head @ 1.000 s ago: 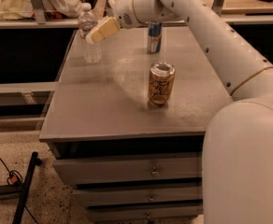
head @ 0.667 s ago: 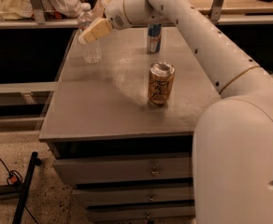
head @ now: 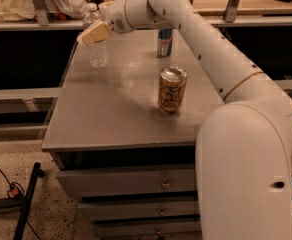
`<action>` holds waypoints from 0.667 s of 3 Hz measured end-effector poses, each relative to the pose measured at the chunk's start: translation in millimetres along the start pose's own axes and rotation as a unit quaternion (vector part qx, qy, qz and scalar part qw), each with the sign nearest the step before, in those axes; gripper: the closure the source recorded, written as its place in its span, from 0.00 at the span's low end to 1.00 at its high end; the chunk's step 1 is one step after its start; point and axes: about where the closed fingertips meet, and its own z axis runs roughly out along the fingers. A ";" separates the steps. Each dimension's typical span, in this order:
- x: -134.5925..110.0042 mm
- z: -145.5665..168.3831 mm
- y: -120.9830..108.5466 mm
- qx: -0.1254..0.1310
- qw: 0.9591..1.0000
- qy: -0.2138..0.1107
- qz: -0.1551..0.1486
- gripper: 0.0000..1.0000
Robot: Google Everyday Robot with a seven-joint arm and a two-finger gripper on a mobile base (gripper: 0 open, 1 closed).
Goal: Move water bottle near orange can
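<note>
The water bottle [head: 98, 55] stands upright at the far left of the grey table [head: 111, 119]; it is clear and ribbed, and its white cap shows at the top. My gripper [head: 94, 33] is at the bottle's upper half and covers its label area from the front. The orange can [head: 172, 89] stands upright right of the table's middle, well apart from the bottle. My white arm reaches in from the lower right, over the table.
A slim blue-and-silver can [head: 165, 42] stands at the back of the table behind the orange can. A shelf rail with cloth and clutter [head: 61, 1] runs behind the table. Drawers [head: 136, 184] sit below the tabletop. A black stand leg [head: 28, 199] lies on the floor at left.
My gripper has moved a little to the left, across the front of the water bottle. The bottle and both cans have not moved.
</note>
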 end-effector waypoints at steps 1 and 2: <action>1.0 4.3 1.0 -0.006 1.000 -0.003 0.005 0.40; 4.0 3.5 2.4 -0.015 1.000 0.000 0.009 0.63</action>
